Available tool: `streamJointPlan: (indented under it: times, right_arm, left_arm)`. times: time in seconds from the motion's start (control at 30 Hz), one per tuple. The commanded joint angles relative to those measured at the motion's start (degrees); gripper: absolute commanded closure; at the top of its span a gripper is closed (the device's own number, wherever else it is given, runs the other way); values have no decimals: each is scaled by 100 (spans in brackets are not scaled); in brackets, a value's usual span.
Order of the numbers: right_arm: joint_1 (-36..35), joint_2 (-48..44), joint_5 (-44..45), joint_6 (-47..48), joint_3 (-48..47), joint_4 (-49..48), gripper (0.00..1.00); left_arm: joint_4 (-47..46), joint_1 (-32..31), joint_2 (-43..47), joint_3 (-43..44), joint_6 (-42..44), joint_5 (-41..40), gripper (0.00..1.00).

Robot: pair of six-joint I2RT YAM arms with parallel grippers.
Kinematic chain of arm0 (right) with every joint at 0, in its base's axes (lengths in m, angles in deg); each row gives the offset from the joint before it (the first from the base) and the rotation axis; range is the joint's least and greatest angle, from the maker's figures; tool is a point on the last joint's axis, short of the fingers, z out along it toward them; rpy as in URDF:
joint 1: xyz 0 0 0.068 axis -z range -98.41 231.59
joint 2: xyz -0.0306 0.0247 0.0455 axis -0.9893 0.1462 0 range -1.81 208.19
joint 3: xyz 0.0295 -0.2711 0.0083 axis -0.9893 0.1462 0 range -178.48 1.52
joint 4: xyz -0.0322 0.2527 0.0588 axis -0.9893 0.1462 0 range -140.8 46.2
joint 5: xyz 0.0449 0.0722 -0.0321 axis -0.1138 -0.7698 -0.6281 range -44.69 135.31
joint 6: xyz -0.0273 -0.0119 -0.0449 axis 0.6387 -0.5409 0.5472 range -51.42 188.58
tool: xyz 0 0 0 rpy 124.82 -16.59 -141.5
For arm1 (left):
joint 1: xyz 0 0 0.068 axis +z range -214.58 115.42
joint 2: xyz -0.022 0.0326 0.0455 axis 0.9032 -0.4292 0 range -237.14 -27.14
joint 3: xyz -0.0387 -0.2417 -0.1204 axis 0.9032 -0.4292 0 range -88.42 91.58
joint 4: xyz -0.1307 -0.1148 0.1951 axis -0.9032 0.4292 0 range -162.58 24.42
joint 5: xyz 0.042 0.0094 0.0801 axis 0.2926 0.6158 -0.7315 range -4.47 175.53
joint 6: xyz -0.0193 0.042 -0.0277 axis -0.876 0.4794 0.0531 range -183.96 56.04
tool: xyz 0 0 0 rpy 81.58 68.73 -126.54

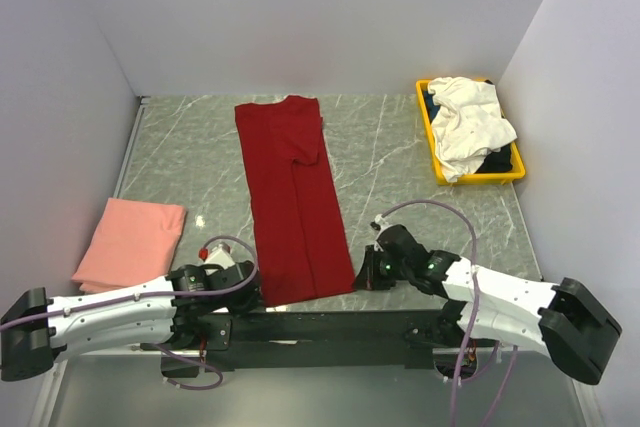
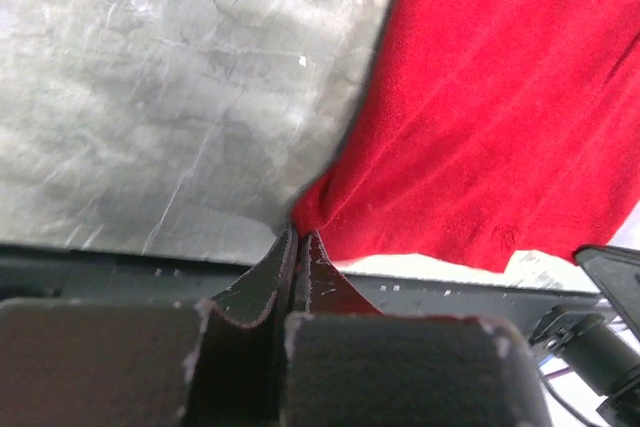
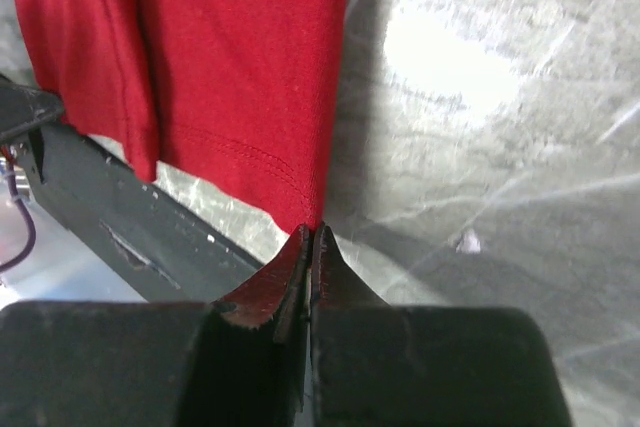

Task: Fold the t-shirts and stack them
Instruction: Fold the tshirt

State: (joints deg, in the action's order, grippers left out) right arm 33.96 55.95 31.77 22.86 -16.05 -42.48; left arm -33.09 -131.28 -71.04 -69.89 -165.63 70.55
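The dark red t-shirt [image 1: 293, 197] lies folded lengthwise into a long strip down the middle of the table. My left gripper [image 1: 252, 287] is shut on its near left corner [image 2: 310, 209]. My right gripper [image 1: 362, 273] is shut on its near right corner [image 3: 308, 209]. The salmon-pink t-shirt [image 1: 130, 242] lies folded at the left. The white t-shirt [image 1: 466, 123] lies crumpled in the yellow bin [image 1: 432, 137] at the back right.
The red shirt's hem lies at the table's near edge, next to the black base rail [image 1: 330, 327]. A dark garment [image 1: 497, 160] lies under the white shirt in the bin. Grey walls close in the table on three sides.
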Motion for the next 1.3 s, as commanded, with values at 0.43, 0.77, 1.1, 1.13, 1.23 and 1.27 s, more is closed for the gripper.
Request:
streamJointPlan:
  times: [0.43, 0.77, 1.1, 1.13, 1.23, 1.27]
  right_arm:
    - [-106, -705, 395, 993, -1475, 1901, 100]
    - [667, 850, 519, 1205, -2882, 1455, 100]
    - [1397, 3073, 484, 1240, -4597, 1207, 100]
    - [1502, 3388, 467, 1249, -4912, 1216, 100]
    - [1722, 4030, 396, 1258, -5614, 1400, 100]
    - [1766, 4172, 370, 1258, -5792, 1436, 100]
  left_arm:
    - [1431, -28, 312, 1645, 577, -819, 100]
    - [-298, 1657, -303, 1971, 2518, -849, 100]
    - [-1863, 3223, -1777, 2348, 3206, -199, 100]
    - [-1926, 3433, -1928, 2401, 3223, -146, 100]
    - [-2067, 3811, -2587, 2857, 3311, 152, 100]
    - [-2076, 3900, -2736, 2946, 3337, 206, 100]
